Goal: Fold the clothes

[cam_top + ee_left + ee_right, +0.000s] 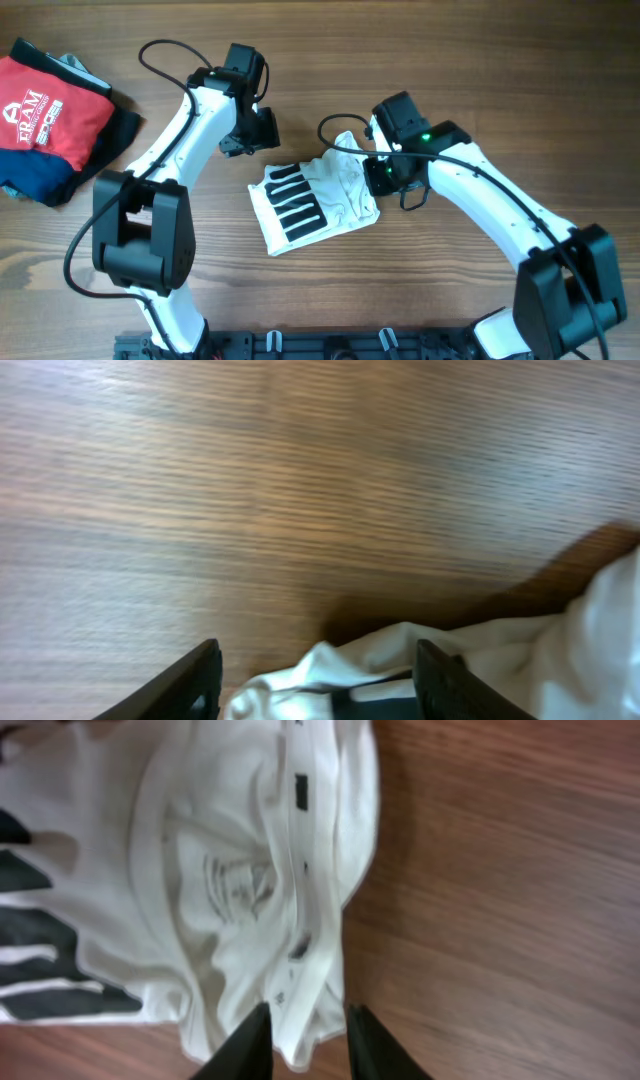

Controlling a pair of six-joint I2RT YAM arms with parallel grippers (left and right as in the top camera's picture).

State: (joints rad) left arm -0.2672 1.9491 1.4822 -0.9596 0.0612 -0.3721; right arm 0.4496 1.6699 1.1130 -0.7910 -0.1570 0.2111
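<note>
Writing on red garment (45,110): white logo whose block letters look like "ERAM" from overhead; the smaller line beneath is too small to read
Navy garment (40,185): lies under the red one, at the far left of the table (480,60)
Shirt (315,198): folded into a rough rectangle mid-table, between the two arms, black block stripes facing up
Shirt label: only the right wrist view shows a small black patch (301,790) on the neckband and a faded grey print (235,885) below it, unreadable
Left fingers (190,685): spread wide, holding nothing, over the shirt's edge and bare wood
Right fingers (245,1050): narrow gap at the shirt's hem, cloth showing in it; I cannot tell whether it is pinched
Overhead only: both garment piles, well apart
</note>
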